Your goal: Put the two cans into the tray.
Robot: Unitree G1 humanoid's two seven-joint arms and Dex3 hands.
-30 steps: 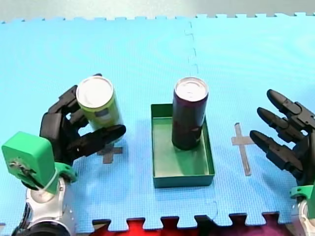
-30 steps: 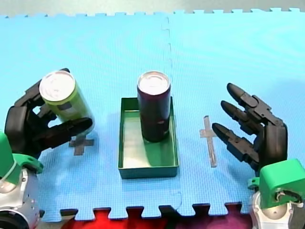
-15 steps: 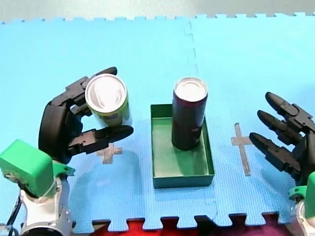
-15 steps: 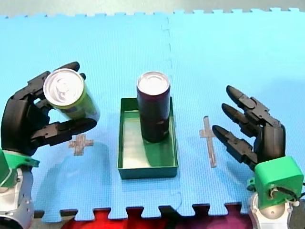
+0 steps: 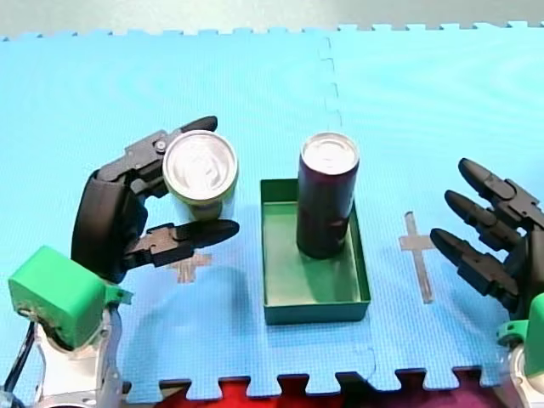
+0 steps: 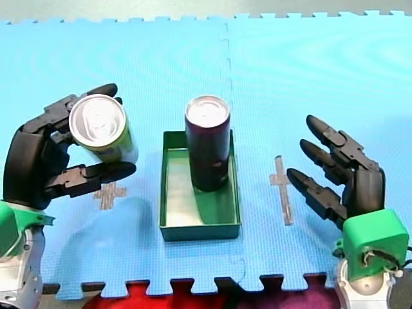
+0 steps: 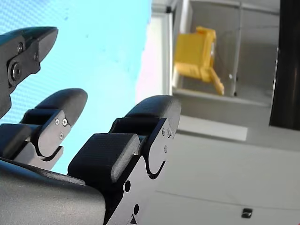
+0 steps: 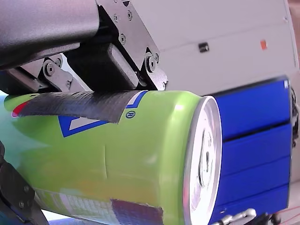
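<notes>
Now the green can (image 5: 200,167) is gripped aloft in the curled left hand (image 5: 127,217) beside the tray (image 5: 316,314), where the purple can (image 5: 325,212) is already stood, so a carry across and an upright lowering are called for, with the empty right hand (image 5: 493,246) seen right of the tray.

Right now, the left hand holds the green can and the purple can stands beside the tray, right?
No: the first head view shows the purple can standing inside the tray. The left hand does hold the green can; the right hand, right of the tray, holds nothing.

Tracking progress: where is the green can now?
In the head views the green can is tilted in the left hand above the mat, left of the tray; the right hand is right of it.
</notes>
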